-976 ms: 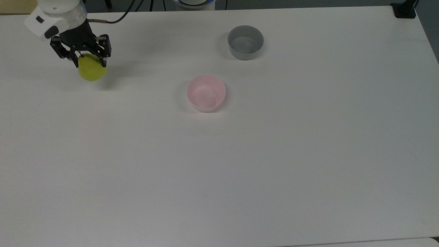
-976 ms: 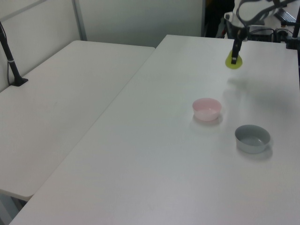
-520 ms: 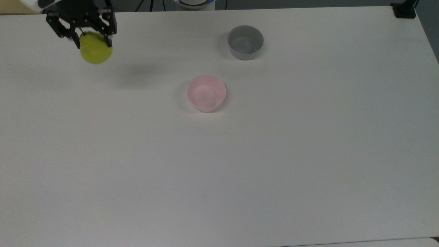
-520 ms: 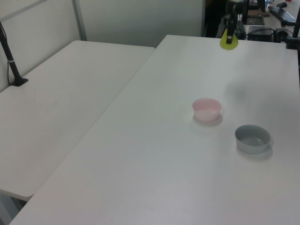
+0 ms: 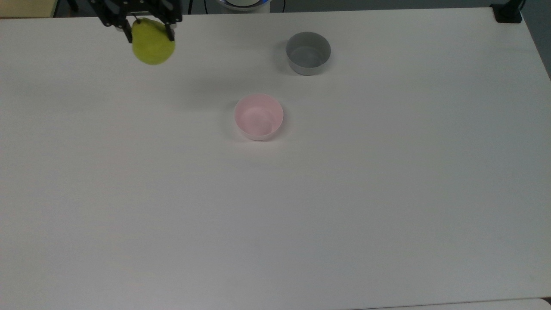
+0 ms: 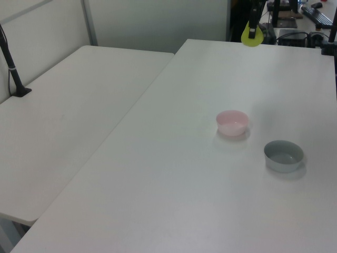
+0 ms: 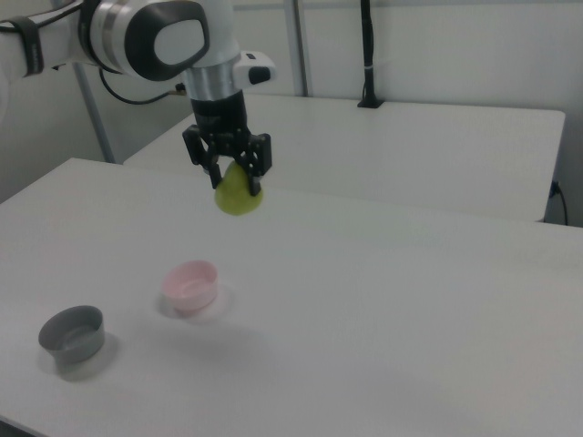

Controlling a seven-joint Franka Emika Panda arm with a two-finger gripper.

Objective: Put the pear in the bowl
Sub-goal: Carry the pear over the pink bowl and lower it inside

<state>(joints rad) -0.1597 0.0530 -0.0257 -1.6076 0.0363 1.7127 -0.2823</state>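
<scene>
The yellow-green pear [image 5: 153, 44] hangs in the air, held by its upper part in my gripper [image 5: 148, 29], which is shut on it. In the right view the pear [image 7: 239, 196] hangs well above the table, up and to the right of the pale pink bowl [image 7: 191, 285], with the gripper [image 7: 234, 180] shut on its top. The pink bowl [image 5: 258, 116] stands empty on the white table, to the right of and below the pear in the top view. In the left view the pear [image 6: 251, 36] hangs high at the far end, the pink bowl [image 6: 232, 122] nearer.
A grey straight-sided bowl [image 5: 308, 52] stands empty on the white table [image 5: 301, 206], up and right of the pink bowl in the top view. A second white table [image 6: 68, 121] adjoins on the left view's left, with a black post [image 6: 11, 66].
The gripper has lifted the pear higher and carried it toward the top view's right, closer to the bowls. Both bowls stayed put.
</scene>
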